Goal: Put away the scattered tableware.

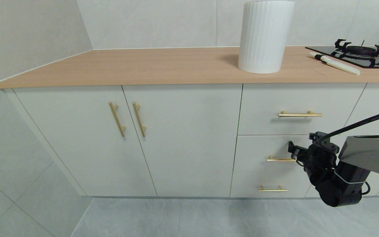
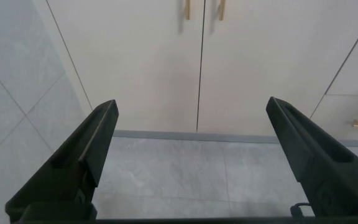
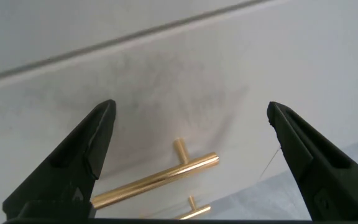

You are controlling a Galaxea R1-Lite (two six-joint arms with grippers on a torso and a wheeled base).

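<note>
Two grippers, both spread and empty: the right gripper (image 1: 294,152) hangs at the middle drawer's handle (image 3: 160,180), covering its end from the head view; its wrist view shows the bar ahead of the fingers (image 3: 79,162). The left gripper (image 2: 191,112) faces the cabinet doors (image 2: 142,62). A pale knife (image 1: 334,64) lies on the counter (image 1: 143,65) by the cut-off hob (image 1: 360,54).

Right arm (image 1: 370,153): grey angular forearm shell, glossy black rounded wrist housing, thick black cable arcing above, thin wire loop near wrist. Right gripper (image 3: 191,112): matte black fingers (image 3: 86,155), wedge-shaped, tapering toward tips. Left gripper (image 2: 191,109): same black tapering fingers (image 2: 82,155), shallow recess along each.
</note>
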